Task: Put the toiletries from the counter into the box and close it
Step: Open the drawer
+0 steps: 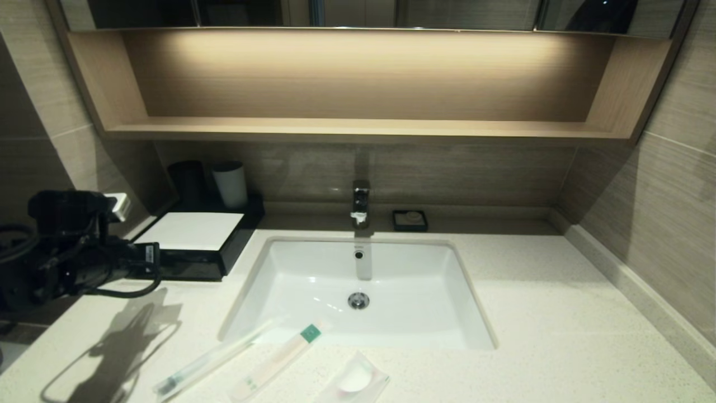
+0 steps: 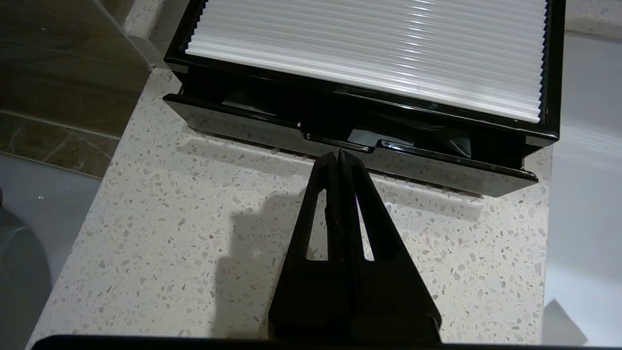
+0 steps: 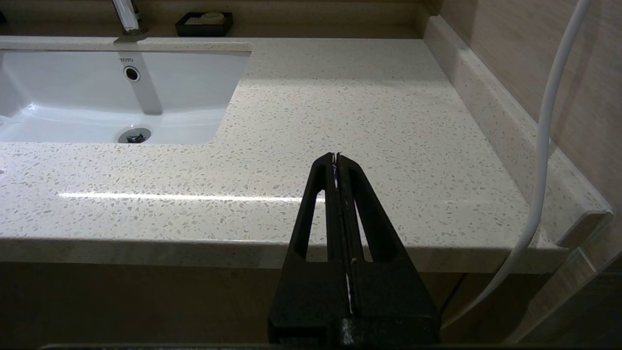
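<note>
The low black rectangular box with its flat white ribbed top sits on the pale cream speckled stone counter at about ten o'clock from the white rectangular sink basin. Its shallow black drawer tray is pulled out only a crack. The left gripper has its fingers pressed together, empty, with the tips right at the small notch in the middle of the drawer's front lip; whether they touch it I cannot tell. The right gripper hangs by the counter's near edge, well to the sink's right, also pressed together and holding nothing.

All three toiletries lie on the counter's near strip, at roughly six to seven o'clock from the drain: the long clear sleeve with a dark end, just beside it the long whitish packet with a green end, and the small square clear sachet with a white disc nearest the front.

These look light, thin and slick in their wrappers, likely to slide on polished stone; the long ones should be pinched across the middle, the sachet by an edge. The glossy drawer probably wants a hooked pull at the notch
</note>
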Robot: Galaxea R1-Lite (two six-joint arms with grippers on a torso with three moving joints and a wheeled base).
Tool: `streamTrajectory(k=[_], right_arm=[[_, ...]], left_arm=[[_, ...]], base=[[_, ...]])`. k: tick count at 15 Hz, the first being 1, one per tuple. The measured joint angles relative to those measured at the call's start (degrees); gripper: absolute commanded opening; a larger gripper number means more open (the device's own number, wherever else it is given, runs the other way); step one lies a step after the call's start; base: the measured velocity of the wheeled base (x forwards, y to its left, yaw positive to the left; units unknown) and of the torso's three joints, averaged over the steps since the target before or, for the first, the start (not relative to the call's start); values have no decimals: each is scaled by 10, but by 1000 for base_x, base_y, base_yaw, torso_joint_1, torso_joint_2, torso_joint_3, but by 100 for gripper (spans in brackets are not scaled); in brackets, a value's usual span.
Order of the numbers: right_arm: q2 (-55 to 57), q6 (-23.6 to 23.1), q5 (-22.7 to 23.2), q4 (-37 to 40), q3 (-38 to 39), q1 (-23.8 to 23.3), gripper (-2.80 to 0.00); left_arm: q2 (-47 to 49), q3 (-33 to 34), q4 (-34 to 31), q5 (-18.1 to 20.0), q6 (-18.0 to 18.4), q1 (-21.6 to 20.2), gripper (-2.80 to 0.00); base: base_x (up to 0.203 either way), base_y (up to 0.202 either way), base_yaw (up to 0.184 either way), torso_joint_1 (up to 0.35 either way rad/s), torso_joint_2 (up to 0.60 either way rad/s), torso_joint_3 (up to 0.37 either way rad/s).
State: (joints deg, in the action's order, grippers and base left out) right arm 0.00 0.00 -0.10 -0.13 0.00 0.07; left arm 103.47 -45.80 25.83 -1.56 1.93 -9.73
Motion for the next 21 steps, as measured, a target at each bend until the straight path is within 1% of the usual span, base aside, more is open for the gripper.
streamTrajectory(k=[13,21], right_arm=[[0,0,0,0,0,0,-280],[0,0,0,0,0,0,-280]], left_arm=[[73,-36,1,3,0,0,-280],[101,-42,33,3,-1,0,-280]], base=[[0,0,0,0,0,0],[0,0,0,0,0,0]])
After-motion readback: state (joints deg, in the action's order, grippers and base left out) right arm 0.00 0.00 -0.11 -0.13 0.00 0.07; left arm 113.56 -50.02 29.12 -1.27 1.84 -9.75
